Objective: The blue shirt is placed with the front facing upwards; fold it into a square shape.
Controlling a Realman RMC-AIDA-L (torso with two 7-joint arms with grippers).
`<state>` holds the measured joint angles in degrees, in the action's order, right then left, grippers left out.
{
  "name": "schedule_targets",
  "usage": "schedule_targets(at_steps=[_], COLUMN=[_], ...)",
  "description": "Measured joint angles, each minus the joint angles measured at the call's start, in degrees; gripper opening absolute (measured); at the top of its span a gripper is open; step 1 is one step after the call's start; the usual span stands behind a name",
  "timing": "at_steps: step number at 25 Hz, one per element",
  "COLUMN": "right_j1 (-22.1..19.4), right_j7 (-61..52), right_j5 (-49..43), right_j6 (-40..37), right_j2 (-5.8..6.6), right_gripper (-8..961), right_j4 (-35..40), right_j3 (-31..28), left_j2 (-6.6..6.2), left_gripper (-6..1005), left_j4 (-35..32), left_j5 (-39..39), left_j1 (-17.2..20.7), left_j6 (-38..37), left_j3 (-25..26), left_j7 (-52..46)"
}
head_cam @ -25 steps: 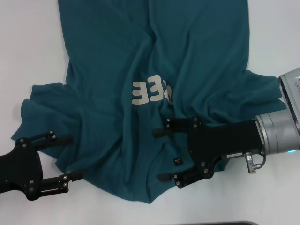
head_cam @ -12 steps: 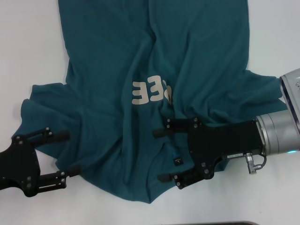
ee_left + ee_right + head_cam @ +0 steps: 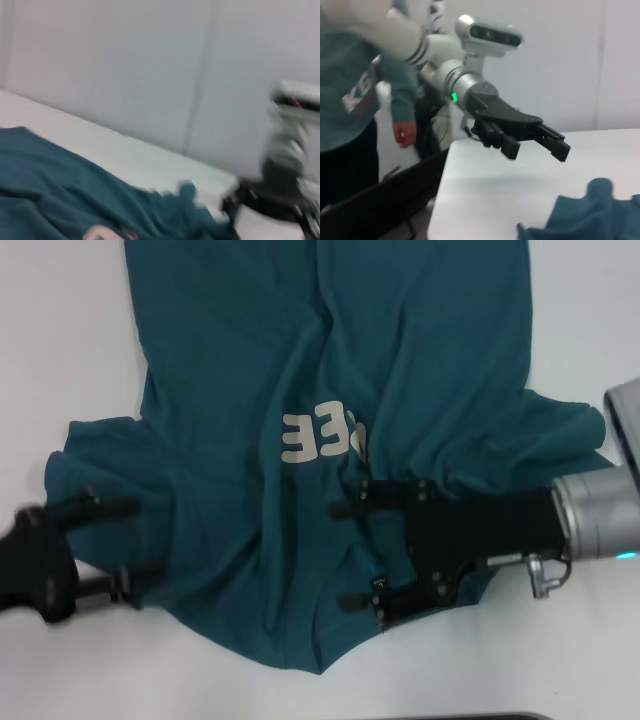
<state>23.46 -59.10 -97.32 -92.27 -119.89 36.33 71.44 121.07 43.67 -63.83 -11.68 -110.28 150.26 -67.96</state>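
Note:
The blue shirt [image 3: 300,380] lies front up and wrinkled on the white table [image 3: 60,340], with off-white letters [image 3: 322,435] on its chest and a small black neck tag [image 3: 379,585]. My right gripper [image 3: 340,556] is open low over the collar area, one finger on either side of the tag. My left gripper [image 3: 142,538] is open at the shirt's left sleeve edge, blurred by motion. The shirt also shows in the left wrist view [image 3: 60,195] and in the right wrist view [image 3: 585,215], where the left gripper [image 3: 537,149] hangs open over the table.
A dark strip [image 3: 450,717] runs along the table's near edge. A person [image 3: 355,75] in a teal top stands beyond the table's left side. Bare table lies left and right of the shirt.
My left gripper has moved left and away from me along the sleeve edge. My right gripper has shifted slightly farther from me over the collar.

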Motion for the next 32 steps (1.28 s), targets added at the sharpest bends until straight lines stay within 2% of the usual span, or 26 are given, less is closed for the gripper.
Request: schedule_targets(at_steps=[2,7,10,14,21,32], right_j1=[0.0,0.8,1.7,2.6,3.2,3.5], right_j7=[-4.1,-19.6,-30.0,-39.8,-43.7,-44.1], right_j5=[0.7,1.2,-0.1,-0.9,-1.0,-1.1], right_j6=[-0.2,0.3,1.1,1.5,0.4,0.4], right_j2=[-0.08,0.30,0.86,1.57,1.73,1.79], right_gripper=[946,946,946,945,945,946], right_j4=[0.0,0.4,0.6,0.2,0.4,0.0], right_j3=[-2.1,-5.8,-6.5,-7.6,-10.5,-10.7], left_j2=[-0.33,-2.82,-3.52,-4.52,-5.94,-5.50], left_gripper=[797,796,796,795,797,796], left_j4=[0.3,-1.6,-2.1,-2.5,-3.9,-5.2], left_j5=[-0.8,-0.4,-0.4,-0.1,3.2,5.5], left_j1=[-1.8,-6.0,-6.7,-6.3,-5.4,-5.5], left_j6=[0.1,1.3,3.3,6.7,13.6,23.2], left_j3=[1.9,3.4,5.0,6.3,7.8,7.9], left_j7=[-10.5,-40.4,-50.5,-54.9,-58.3,-60.3])
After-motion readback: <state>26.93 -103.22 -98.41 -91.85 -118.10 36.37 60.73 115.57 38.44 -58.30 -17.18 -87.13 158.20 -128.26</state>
